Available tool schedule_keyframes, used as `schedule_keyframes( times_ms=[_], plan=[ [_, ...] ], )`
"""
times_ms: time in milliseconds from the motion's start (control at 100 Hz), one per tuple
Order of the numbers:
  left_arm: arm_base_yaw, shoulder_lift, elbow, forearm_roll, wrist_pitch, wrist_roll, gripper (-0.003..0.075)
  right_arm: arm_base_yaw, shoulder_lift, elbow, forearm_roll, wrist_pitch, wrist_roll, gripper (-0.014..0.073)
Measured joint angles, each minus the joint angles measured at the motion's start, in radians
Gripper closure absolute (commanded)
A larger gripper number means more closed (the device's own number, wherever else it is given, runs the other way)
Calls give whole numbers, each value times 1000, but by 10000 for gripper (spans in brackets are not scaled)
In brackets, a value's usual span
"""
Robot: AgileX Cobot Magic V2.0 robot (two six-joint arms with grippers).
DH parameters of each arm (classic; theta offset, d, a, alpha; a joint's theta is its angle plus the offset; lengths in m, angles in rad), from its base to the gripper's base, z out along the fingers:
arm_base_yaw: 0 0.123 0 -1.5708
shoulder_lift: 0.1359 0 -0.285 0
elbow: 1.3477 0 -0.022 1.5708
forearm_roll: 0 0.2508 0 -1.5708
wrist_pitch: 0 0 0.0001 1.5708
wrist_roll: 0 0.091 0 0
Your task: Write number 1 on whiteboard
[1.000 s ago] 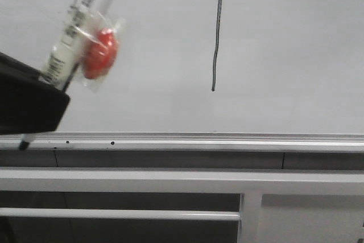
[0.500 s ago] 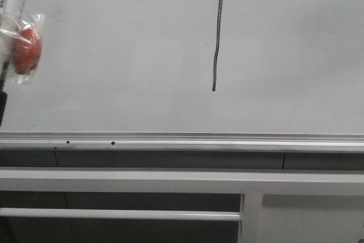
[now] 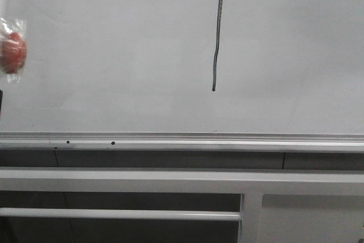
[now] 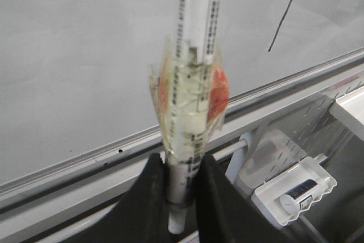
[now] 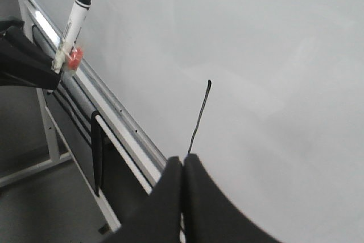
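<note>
The 1 [image 3: 216,32] stands drawn, upper centre of the board [image 3: 114,55]. The left gripper [image 4: 181,197] pinches the marker [image 4: 190,83] clear of the board; the right gripper [image 5: 182,166] is pressed together, empty. Writing looks finished; next comes parking the marker.

number 1 [image 3: 216,32] on whiteboard [image 3: 114,55], marker [image 3: 11,52] far left

Whiteboard [image 3: 114,55] bearing the number 1 [image 3: 216,32]
</note>
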Motion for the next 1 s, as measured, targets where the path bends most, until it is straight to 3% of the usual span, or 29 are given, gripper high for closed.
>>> schedule_keyframes(
  times_ms=[230, 700, 1000],
  plan=[
    [-57, 61, 1, 9, 52, -39, 741, 0, -62, 111, 0, -143, 0, 657],
    [-317, 269, -1, 6, 443, -238, 741, 0, -79, 188, 0, -171, 0, 657],
    [-347, 421, -78, 3, 589, -287, 741, 0, -79, 190, 0, -172, 0, 657]
  ],
)
